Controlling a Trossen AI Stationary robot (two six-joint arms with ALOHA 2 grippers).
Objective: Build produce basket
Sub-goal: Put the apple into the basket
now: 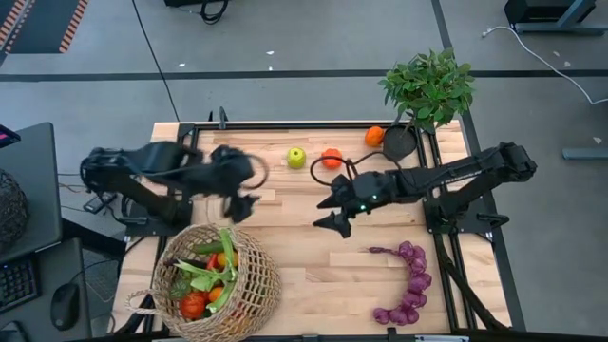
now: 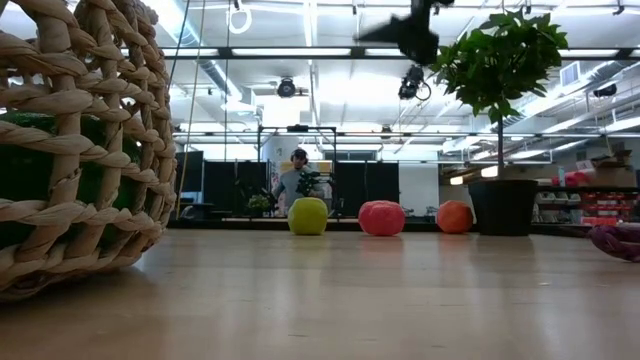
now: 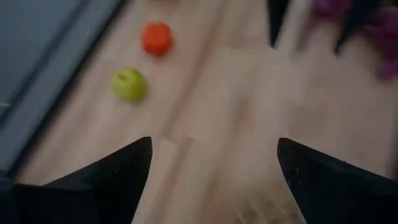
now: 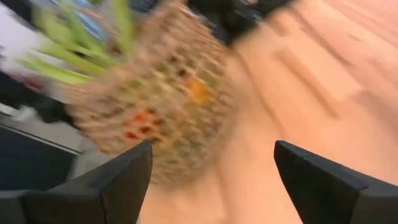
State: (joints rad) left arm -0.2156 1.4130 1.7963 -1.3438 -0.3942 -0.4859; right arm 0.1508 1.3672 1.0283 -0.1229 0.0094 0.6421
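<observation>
The tan wicker basket [image 1: 217, 283] stands at the table's near left, with a leek, tomatoes and other produce inside; it fills the low view's left [image 2: 70, 150]. A green apple [image 1: 296, 157], a red tomato [image 1: 331, 158] and an orange [image 1: 375, 136] lie near the far edge. Purple onions [image 1: 408, 285] lie at the near right. My left gripper [image 1: 243, 195] hangs open above the table beyond the basket, nothing between its fingers [image 3: 211, 180]. My right gripper [image 1: 332, 213] is open over the table's middle and faces the basket [image 4: 155, 93].
A leafy plant [image 1: 429, 87] in a black pot [image 2: 503, 205] stands at the far right corner. A dark woven round object [image 1: 9, 209] sits off the table to the left. Bare wood lies between the basket and the onions. A person shows far behind the table [image 2: 297, 180].
</observation>
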